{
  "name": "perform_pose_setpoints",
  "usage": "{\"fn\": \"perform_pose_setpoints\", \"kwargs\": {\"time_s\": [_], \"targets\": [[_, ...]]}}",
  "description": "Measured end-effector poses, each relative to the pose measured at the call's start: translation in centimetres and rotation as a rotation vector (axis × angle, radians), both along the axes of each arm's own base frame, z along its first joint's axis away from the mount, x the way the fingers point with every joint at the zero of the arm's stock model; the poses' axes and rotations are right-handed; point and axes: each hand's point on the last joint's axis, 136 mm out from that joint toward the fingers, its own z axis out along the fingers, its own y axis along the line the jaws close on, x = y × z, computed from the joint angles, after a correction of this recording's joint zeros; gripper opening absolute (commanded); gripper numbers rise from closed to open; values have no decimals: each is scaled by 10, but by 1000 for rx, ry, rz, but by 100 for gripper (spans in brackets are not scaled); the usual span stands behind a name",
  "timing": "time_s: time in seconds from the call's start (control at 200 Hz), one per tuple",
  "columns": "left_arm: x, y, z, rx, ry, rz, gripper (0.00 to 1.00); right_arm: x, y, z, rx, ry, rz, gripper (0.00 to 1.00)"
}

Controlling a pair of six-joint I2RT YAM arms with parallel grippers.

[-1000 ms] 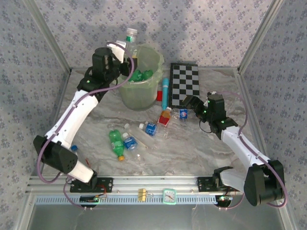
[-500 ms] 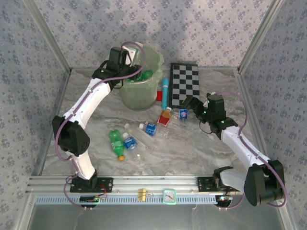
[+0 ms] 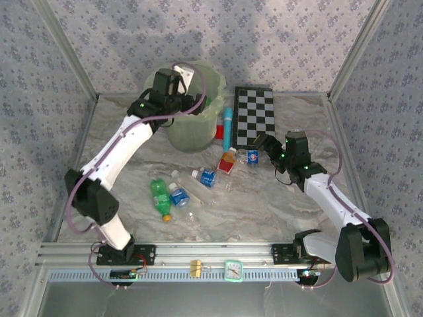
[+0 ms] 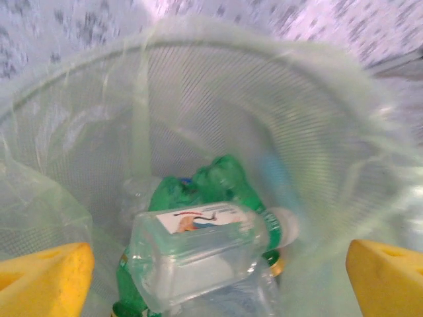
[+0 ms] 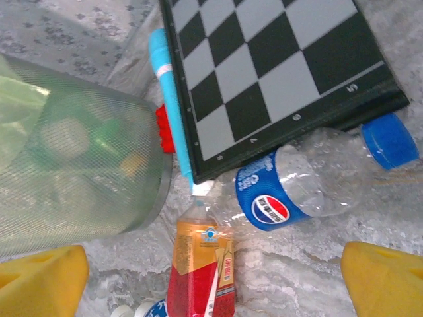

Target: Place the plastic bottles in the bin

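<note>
Left claw (image 4: 218, 264): fingers spread wide, hanging over the bin (image 4: 218, 99) at upper centre of the overhead view. Inside it I log a clear white-labelled bottle (image 4: 198, 241) lying on green bottles (image 4: 221, 175).

Right claw (image 5: 215, 264): also wide, right of centre, above a blue-labelled bottle (image 5: 297, 191) and a red-labelled bottle (image 5: 201, 271) on the surface (image 5: 297, 264), both touching the checkerboard (image 5: 264, 72) edge.

One green bottle (image 3: 158, 196) lies left of centre overhead.

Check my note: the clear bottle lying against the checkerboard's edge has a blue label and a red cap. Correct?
No. The clear bottle lying against the checkerboard has a blue label and a blue cap, not red, as the right wrist view shows.
</note>
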Motion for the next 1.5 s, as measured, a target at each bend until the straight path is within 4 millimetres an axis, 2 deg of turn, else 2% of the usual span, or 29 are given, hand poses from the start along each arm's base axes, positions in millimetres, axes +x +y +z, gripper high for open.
{"fn": "perform_pose_setpoints", "kwargs": {"time_s": [0.17, 0.295, 0.41, 0.695, 0.81, 0.964, 1.049, 1.179, 1.339, 1.499], "targets": [[-46, 2, 37, -107, -132, -50, 100, 1, -3, -25, 24, 88, -51, 100], [-68, 10, 41, -203, -179, -68, 100, 4, -4, -40, 47, 141, -90, 100], [-81, 12, 20, -272, -168, -84, 100, 7, -3, -54, 69, 186, -117, 100], [-119, 6, -74, -372, -7, -104, 100, 25, 1, -88, 121, 301, -175, 98], [-132, 8, -105, -409, 60, -83, 100, 36, 4, -95, 137, 325, -178, 96], [-137, 16, -141, -426, 142, -17, 100, 47, 7, -99, 159, 342, -189, 91], [-138, 20, -149, -426, 160, 15, 100, 49, 8, -105, 168, 356, -199, 88], [-135, 25, -148, -430, 148, 47, 100, 49, 8, -111, 179, 373, -215, 83], [-133, 29, -146, -427, 135, 68, 100, 50, 7, -113, 189, 376, -228, 70], [-132, 31, -146, -431, 133, 82, 100, 51, 4, -114, 194, 374, -237, 70]]}}
